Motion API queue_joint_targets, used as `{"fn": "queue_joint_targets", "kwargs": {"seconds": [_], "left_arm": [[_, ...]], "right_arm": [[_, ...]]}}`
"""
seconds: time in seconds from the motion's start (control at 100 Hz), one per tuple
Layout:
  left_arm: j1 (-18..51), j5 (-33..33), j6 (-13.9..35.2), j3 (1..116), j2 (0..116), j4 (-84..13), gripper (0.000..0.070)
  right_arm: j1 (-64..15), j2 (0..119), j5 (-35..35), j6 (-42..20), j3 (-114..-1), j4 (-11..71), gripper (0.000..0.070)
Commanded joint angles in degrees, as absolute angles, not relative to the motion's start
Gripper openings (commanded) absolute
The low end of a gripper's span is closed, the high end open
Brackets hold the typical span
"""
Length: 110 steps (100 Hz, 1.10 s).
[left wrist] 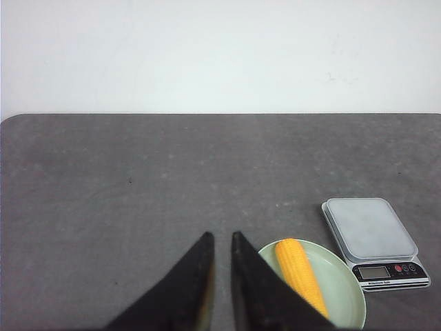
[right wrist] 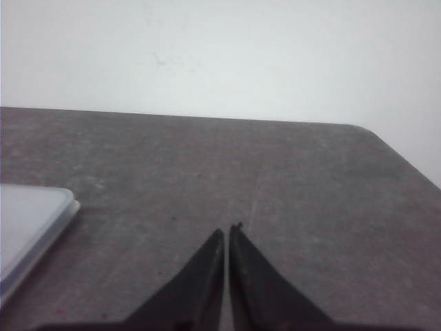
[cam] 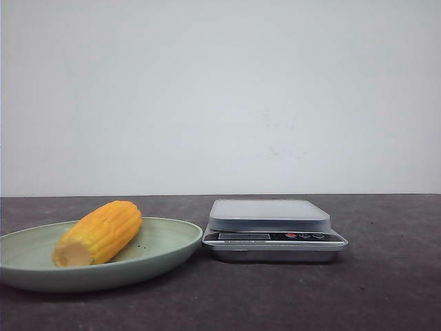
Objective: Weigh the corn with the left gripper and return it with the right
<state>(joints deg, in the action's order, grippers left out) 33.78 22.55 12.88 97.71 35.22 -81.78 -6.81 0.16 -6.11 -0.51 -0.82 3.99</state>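
Observation:
The corn (cam: 100, 232), a stubby yellow-orange cob with its pale cut end toward the front, lies on a pale green plate (cam: 169, 243) at the left. It also shows in the left wrist view (left wrist: 300, 272) on the plate (left wrist: 344, 286). My left gripper (left wrist: 221, 236) hangs high above the bare table, to the side of the plate. Its black fingers stand a narrow gap apart and hold nothing. My right gripper (right wrist: 228, 229) is low over the table beside the scale, its fingers nearly touching and empty. Neither gripper shows in the front view.
A silver kitchen scale (cam: 270, 215) with an empty platform stands right of the plate, almost touching its rim; it also shows in the left wrist view (left wrist: 372, 231) and the right wrist view (right wrist: 27, 227). The dark grey tabletop ends at a white wall behind.

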Motion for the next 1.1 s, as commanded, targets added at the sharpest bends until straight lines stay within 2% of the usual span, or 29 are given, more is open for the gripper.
{"fn": "queue_joint_targets", "kwargs": {"seconds": [0.0,0.13,1.09], "left_arm": [[34.13,22.70,13.06,98.98,35.48,-84.44,0.0000],[34.15,22.70,13.06,98.98,35.51,-84.44,0.0000],[34.13,22.70,13.06,98.98,35.48,-84.44,0.0000]], "right_arm": [[-6.81,0.21,-6.07,-1.52,-0.75,4.71,0.0006],[-6.83,0.21,-5.93,-1.50,-0.75,7.46,0.0006],[-6.98,0.21,-6.00,-1.50,-0.75,5.58,0.0006]]}}
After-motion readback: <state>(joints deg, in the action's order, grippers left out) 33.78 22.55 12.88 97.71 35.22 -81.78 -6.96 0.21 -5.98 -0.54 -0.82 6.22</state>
